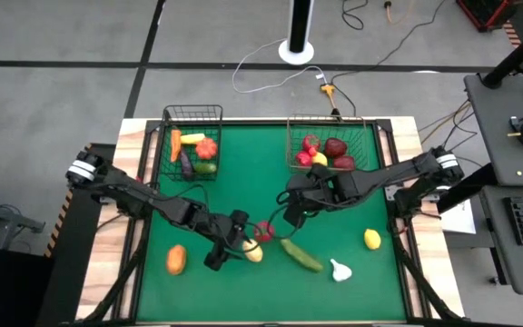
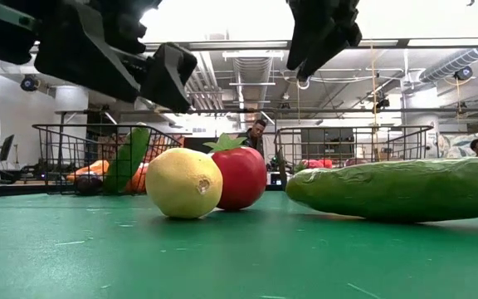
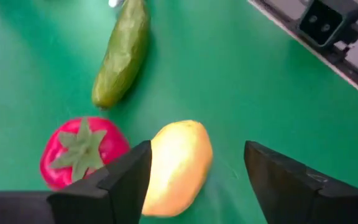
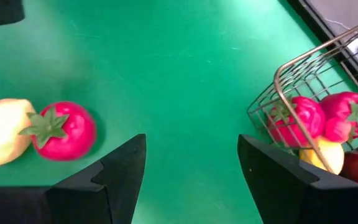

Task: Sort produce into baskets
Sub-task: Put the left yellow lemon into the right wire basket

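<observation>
Left tool open above yellow fruit; right tool open, empty. Both baskets partly filled. Six items left on surface.

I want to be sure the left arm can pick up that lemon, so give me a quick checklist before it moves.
1. Left gripper open: ok.
2. Lemon between its fingers: not ok, lemon sits off toward one finger.
3. Tomato clear of lemon: not ok, they touch.
4. Cucumber out of the way: ok.
5. Right gripper clear, empty: ok, raised near brown basket.
6. Which basket takes the lemon: cannot tell.
</observation>
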